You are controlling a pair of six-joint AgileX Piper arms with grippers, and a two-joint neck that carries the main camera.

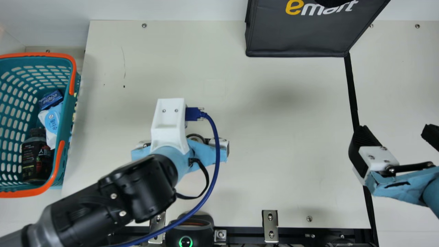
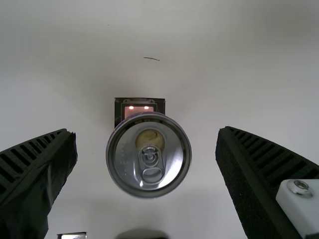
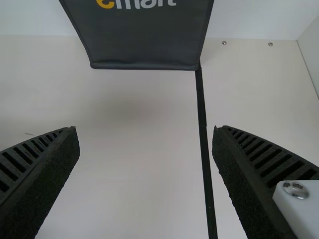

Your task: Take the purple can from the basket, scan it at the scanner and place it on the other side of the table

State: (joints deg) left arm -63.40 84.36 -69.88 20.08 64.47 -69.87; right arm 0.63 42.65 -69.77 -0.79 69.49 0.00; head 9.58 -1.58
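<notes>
Left wrist view: purple can (image 2: 148, 155) stands top up, long axis vertical.

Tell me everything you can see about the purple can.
The can shows its round, silvery, metal-looking lid, with a ring-pull tab, a yellowish oval patch beside the tab, and a sliver of purple below the rim. It appears upright, lid up, between the open fingers of the left gripper, touching neither. It partly hides a dark-edged square with pinkish lights. Its base is hidden.

Main view crops basket (image 1: 60, 154); left wrist view seemingly hides the can's (image 2: 148, 155) side.
</notes>
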